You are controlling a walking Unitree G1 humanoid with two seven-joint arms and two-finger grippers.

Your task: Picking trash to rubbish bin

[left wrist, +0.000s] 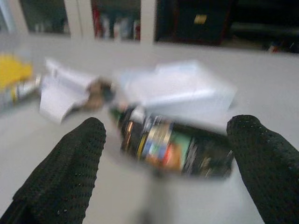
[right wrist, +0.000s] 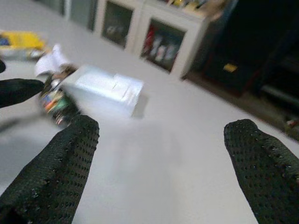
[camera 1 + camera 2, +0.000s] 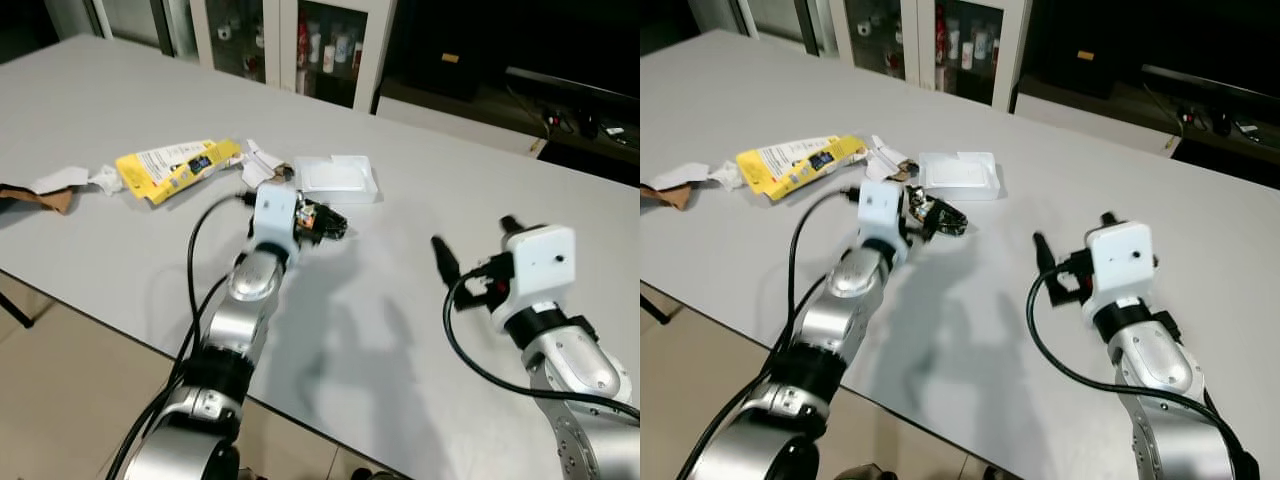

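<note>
The dark crumpled wrapper with coloured print (image 1: 173, 149) lies on the pale grey surface (image 3: 400, 330) just in front of the clear flat plastic box (image 3: 338, 178), its long axis running across the gap between the left gripper (image 3: 325, 222)'s spread jaws. That gripper is much the nearer arm. Right of the box, the right gripper (image 3: 470, 262) hovers with jaws apart, holding nothing.
</note>
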